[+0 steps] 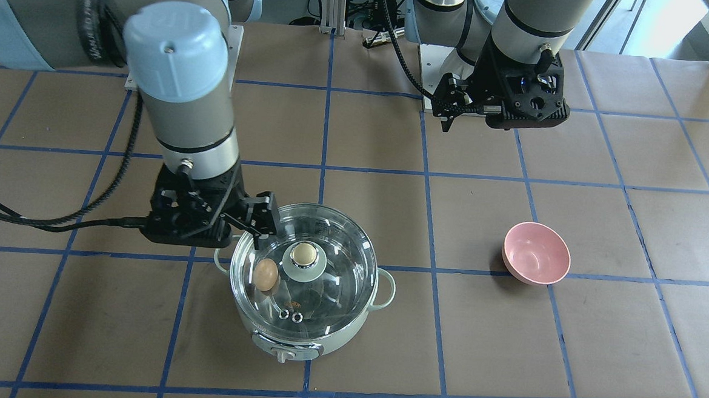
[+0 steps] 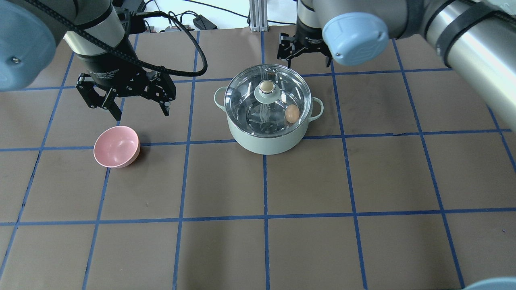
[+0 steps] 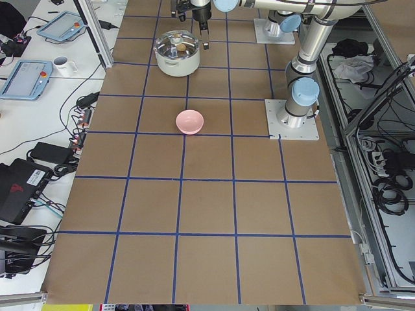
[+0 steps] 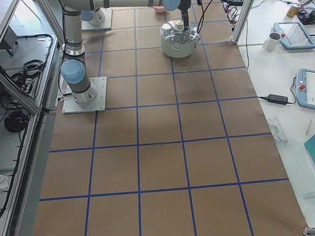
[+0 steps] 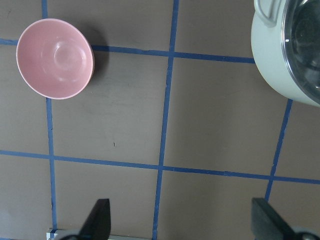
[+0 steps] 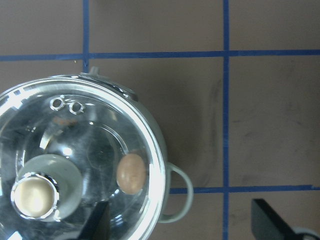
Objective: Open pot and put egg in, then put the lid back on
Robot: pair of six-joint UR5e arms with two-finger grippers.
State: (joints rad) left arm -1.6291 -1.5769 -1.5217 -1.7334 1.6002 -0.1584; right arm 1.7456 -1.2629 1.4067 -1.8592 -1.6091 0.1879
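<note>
The mint-green pot (image 2: pixel 266 141) stands mid-table with the clear glass lid (image 2: pixel 246 86) seated on it, beige knob upward. The tan egg (image 2: pixel 292 113) shows through the glass, inside the pot near its right-hand rim; it also shows in the front view (image 1: pixel 265 274) and the right wrist view (image 6: pixel 131 173). My right gripper (image 2: pixel 308 63) is open and empty, above the pot's far edge, apart from the lid; it also shows in the front view (image 1: pixel 262 218). My left gripper (image 2: pixel 142 114) is open and empty, above the table left of the pot.
An empty pink bowl (image 2: pixel 117 146) sits on the table to the pot's left, just in front of my left gripper; it also shows in the left wrist view (image 5: pixel 55 58). Brown paper with a blue tape grid covers the table (image 2: pixel 266 241).
</note>
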